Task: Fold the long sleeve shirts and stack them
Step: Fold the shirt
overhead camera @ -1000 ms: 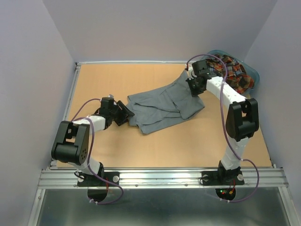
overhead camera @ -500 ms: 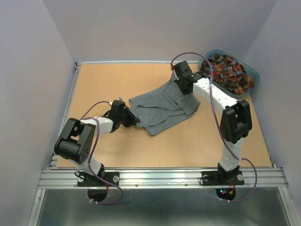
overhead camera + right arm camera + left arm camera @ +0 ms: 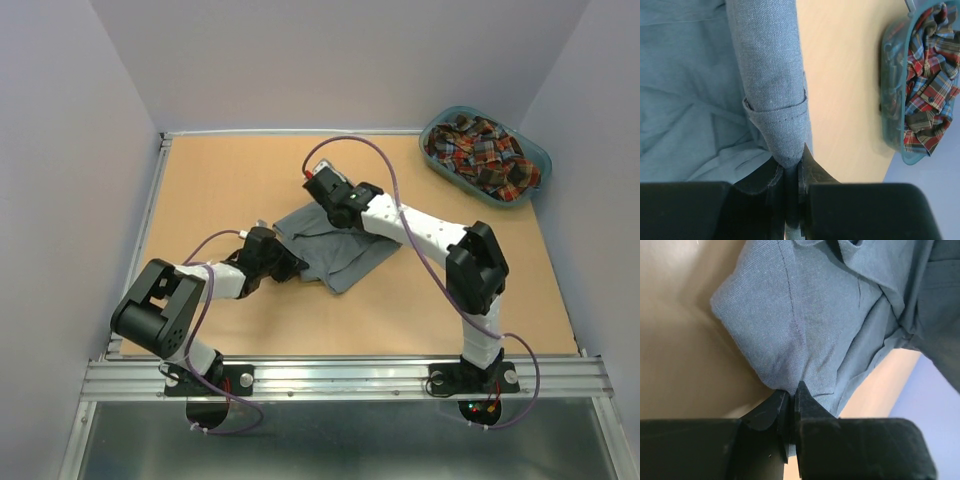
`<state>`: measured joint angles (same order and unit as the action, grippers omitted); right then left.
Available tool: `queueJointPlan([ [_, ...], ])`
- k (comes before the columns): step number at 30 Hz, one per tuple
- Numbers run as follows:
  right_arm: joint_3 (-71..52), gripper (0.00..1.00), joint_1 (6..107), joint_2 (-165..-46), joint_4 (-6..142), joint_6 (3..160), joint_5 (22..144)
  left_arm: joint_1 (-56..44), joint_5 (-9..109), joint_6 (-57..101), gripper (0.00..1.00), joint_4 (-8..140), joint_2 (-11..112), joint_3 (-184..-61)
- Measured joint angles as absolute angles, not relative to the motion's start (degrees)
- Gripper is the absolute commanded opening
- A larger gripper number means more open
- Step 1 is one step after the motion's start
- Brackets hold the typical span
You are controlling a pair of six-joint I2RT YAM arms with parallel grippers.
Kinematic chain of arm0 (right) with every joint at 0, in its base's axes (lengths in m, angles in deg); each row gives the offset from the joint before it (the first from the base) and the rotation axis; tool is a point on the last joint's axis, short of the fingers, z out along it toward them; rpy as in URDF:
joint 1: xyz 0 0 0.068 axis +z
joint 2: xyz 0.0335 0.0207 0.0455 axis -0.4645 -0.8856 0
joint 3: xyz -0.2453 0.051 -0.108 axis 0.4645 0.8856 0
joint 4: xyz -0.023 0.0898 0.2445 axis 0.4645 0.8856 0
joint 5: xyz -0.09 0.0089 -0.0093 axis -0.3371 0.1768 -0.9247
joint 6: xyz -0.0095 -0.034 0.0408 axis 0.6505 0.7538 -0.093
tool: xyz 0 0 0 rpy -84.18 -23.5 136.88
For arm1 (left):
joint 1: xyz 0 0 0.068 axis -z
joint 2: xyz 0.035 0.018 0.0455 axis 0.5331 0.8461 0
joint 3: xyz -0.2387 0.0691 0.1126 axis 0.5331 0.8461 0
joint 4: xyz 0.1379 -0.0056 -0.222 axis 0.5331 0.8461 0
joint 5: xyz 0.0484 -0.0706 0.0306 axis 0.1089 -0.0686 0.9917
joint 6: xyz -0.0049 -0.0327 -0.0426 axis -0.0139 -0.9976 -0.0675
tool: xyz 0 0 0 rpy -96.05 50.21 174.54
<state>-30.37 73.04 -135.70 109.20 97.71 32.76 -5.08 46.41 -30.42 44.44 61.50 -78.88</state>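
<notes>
Pinching a fold of the grey shirt [image 3: 790, 330] between closed jaws, the left gripper [image 3: 790, 401] holds the cloth's near-left edge low over the table [image 3: 220, 180]. The right gripper [image 3: 790, 165] is clamped on a stitched, cuff-like end of the same shirt at its far side. Between them the shirt lies bunched mid-table. Well apart, at the far right corner, the plaid shirt [image 3: 480, 155] sits crumpled in the teal basket [image 3: 543, 158].

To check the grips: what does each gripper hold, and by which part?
Both hold the plain grey cloth shirt: the left gripper pinches a folded edge, the right gripper a sleeve cuff.
</notes>
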Motion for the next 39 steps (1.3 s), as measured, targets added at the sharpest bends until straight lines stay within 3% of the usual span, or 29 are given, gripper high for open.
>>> queueJointPlan([
  [12, -33.6, 0.07, 81.7, -145.5, 114.0, 89.6, 31.9, -2.0, 48.6, -38.8, 0.12, 34.2, 59.0, -71.2],
  [34, -35.8, 0.13, 83.4, -147.4, 117.3, 77.8, 45.4, -0.7, 50.3, -41.6, 0.14, 28.8, 59.0, -69.3],
  [36, -35.8, 0.17, 83.5, -147.4, 117.3, 77.3, 46.1, -0.7, 50.3, -41.6, 0.14, 28.8, 59.0, -69.3],
  [39, -35.8, 0.34, 83.9, -147.4, 117.2, 76.5, 47.3, -0.7, 50.5, -41.6, 0.14, 28.7, 59.0, -69.2],
])
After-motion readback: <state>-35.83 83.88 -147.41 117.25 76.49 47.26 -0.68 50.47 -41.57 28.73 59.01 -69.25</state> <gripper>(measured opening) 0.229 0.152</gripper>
